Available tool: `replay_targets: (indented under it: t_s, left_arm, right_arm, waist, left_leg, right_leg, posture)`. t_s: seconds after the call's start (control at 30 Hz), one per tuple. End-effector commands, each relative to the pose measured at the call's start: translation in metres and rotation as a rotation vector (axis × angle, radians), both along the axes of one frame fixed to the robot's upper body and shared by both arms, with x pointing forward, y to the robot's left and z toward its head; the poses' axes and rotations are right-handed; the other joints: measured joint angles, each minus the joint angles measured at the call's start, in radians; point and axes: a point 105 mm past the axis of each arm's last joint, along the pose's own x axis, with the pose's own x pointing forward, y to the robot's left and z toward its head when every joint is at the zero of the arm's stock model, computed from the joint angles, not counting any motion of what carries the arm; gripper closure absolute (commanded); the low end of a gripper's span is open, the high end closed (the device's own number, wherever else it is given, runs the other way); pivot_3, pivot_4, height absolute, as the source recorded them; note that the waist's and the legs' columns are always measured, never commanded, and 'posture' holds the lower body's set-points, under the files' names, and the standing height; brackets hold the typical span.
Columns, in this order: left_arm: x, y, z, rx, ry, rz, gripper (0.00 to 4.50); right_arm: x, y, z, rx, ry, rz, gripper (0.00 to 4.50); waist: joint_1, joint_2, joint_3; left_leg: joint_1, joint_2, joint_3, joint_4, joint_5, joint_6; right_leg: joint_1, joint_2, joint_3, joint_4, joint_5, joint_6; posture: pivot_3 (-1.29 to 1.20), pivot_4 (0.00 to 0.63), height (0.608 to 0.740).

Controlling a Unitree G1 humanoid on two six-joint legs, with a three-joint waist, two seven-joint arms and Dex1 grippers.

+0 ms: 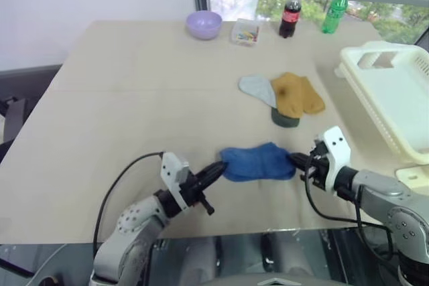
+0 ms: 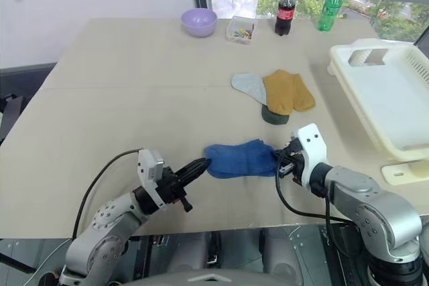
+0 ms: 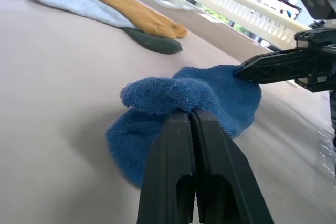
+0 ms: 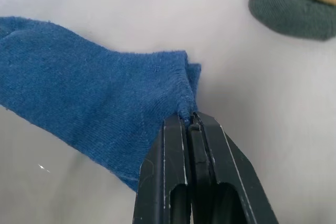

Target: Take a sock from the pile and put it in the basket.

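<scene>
Near the front edge of the table point(image 1: 120, 98), about midway along it, the blue sock point(image 1: 258, 163) lies stretched between the two claws. The left gripper point(image 1: 220, 167) has its black fingers pressed together on the sock's left end, which bunches up into a soft fold above the fingertips in the left wrist view. The right gripper point(image 1: 295, 160) is likewise closed, pinching the corner of the sock's right end; in the right wrist view the knit puckers where the fingers bite it. Most of the sock seems to rest on the table, though whether its middle is lifted clear is hard to judge. Farther back, toward the middle of the table, sits the pile point(image 1: 284, 96): a pale grey sock point(image 1: 257, 88), a mustard sock point(image 1: 297, 94) and a dark green one point(image 1: 284, 118) peeking from under it. The cream basket point(image 1: 395, 98) stands at the right edge. Along the far edge are a lilac bowl point(image 1: 204, 24), a small clear box point(image 1: 245, 32), a cola bottle point(image 1: 290, 13) and a green bottle point(image 1: 336, 9).
</scene>
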Motion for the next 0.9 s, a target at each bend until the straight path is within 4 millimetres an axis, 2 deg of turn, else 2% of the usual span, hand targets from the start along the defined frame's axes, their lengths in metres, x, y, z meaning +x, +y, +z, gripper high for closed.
replay_targets:
  t_s: [0.03,0.1,0.2,0.3,0.37,0.6,0.73,0.9]
  left_arm:
    - [0.000,-0.006,0.001,0.039,-0.009,-0.018,4.46]
    - [0.002,-0.006,-0.004,0.068,0.002,-0.015,4.46]
    - [0.004,-0.007,-0.009,0.085,0.017,-0.010,4.50]
    - [0.009,-0.007,-0.012,0.101,0.017,0.011,4.50]
    - [0.012,-0.008,-0.008,0.101,-0.001,0.017,4.50]
    - [0.014,-0.010,0.012,0.122,-0.127,-0.035,4.50]
    - [0.014,-0.006,0.022,0.138,-0.153,-0.056,4.50]
    - [0.014,-0.006,0.030,0.158,-0.156,-0.086,4.50]
  right_arm:
    - [-0.001,-0.001,0.005,-0.007,-0.033,-0.001,4.50]
    - [-0.002,-0.001,0.003,-0.007,-0.023,-0.001,4.50]
    - [-0.004,0.000,0.001,-0.006,-0.010,0.012,3.64]
    - [-0.002,-0.002,0.005,-0.020,-0.055,0.014,2.27]
    - [-0.001,-0.001,0.011,-0.033,-0.111,0.037,1.90]
    - [0.003,0.016,0.040,-0.106,-0.396,0.261,1.90]
    - [0.005,0.025,0.035,-0.119,-0.418,0.335,1.90]
    - [0.010,0.047,0.027,-0.093,-0.477,0.437,1.90]
  waist:
    - [0.000,0.000,0.000]
    - [0.000,0.000,0.000]
    - [0.000,0.000,0.000]
    - [0.000,0.000,0.000]
    - [0.000,0.000,0.000]
    - [-0.002,0.000,0.000]
    - [0.001,0.000,0.000]
    - [0.001,0.000,0.000]
  left_leg:
    - [0.000,0.000,0.000,0.000,0.000,0.000]
    - [0.000,0.000,0.000,0.000,0.000,0.000]
    - [0.000,0.000,0.000,0.000,0.000,0.000]
    - [0.000,0.000,0.000,0.000,0.000,0.000]
    - [0.000,0.000,0.000,0.000,0.000,0.000]
    - [0.001,0.000,0.000,0.000,0.000,0.000]
    - [0.001,0.000,0.000,0.000,0.000,0.000]
    - [0.001,0.000,0.000,0.000,0.000,0.000]
  right_leg:
    - [0.000,0.000,0.000,0.000,0.000,0.000]
    - [0.000,0.000,0.000,0.000,0.000,0.000]
    - [0.000,0.000,0.000,0.000,0.000,0.001]
    - [0.000,0.000,0.000,0.000,0.000,0.001]
    - [0.000,0.000,0.000,0.000,0.000,0.001]
    - [0.000,0.000,0.000,0.000,-0.001,0.002]
    - [0.000,0.001,0.000,0.000,-0.001,0.001]
    - [0.001,0.001,0.000,0.000,0.001,-0.001]
  posture:
    - [0.00,0.150,0.729]
    - [0.00,0.150,0.729]
    - [0.00,0.150,0.729]
    - [0.00,0.150,0.729]
    - [0.00,0.150,0.729]
    - [0.00,0.150,0.729]
    - [0.00,0.150,0.729]
    - [0.00,0.150,0.729]
